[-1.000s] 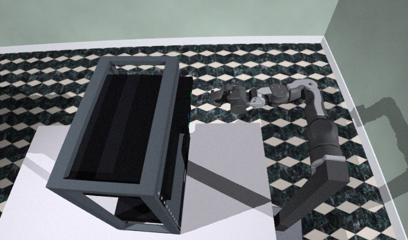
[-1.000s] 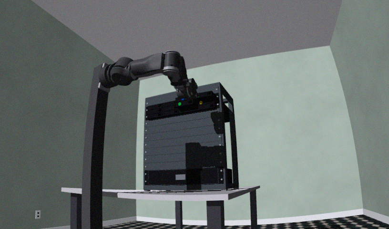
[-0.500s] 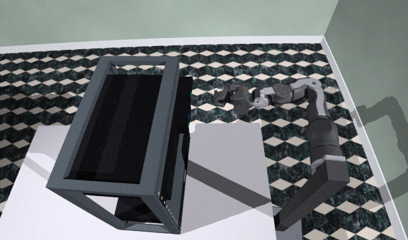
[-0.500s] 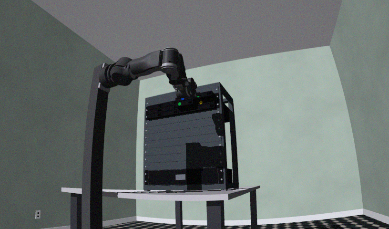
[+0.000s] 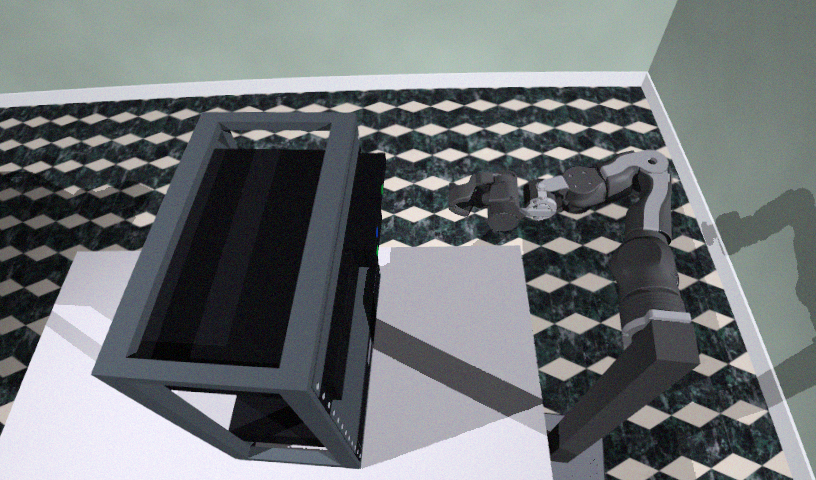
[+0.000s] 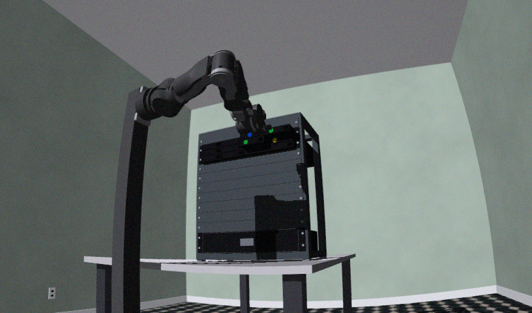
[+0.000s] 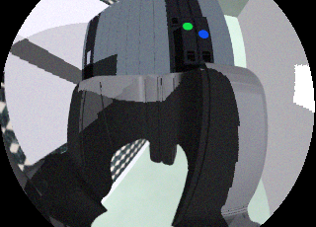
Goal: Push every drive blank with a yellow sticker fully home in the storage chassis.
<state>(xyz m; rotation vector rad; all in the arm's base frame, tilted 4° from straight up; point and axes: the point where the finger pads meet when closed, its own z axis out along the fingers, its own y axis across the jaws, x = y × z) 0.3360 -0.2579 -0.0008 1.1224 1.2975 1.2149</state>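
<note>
The grey rack (image 6: 257, 186) stands on the white table, with the black storage chassis (image 6: 247, 143) in its top slots. In the exterior view its front shows a yellow sticker (image 6: 274, 139), a blue sticker (image 6: 249, 134) and two green stickers (image 6: 270, 130) (image 6: 245, 141). From this angle I cannot tell how far each blank stands out. My gripper (image 5: 458, 201) is shut and empty. It hangs in the air well clear of the rack's front (image 5: 376, 220), level with the chassis. In the wrist view its fingers (image 7: 178, 83) fill the foreground, with a green sticker (image 7: 188, 26) and the blue one (image 7: 203, 34) beyond them.
The rack's frame (image 5: 233, 261) is open at the top. A black unit (image 6: 257, 240) sits in its lowest slots. The arm's column (image 5: 626, 380) rises beside the table's right edge. A wall stands close behind the arm.
</note>
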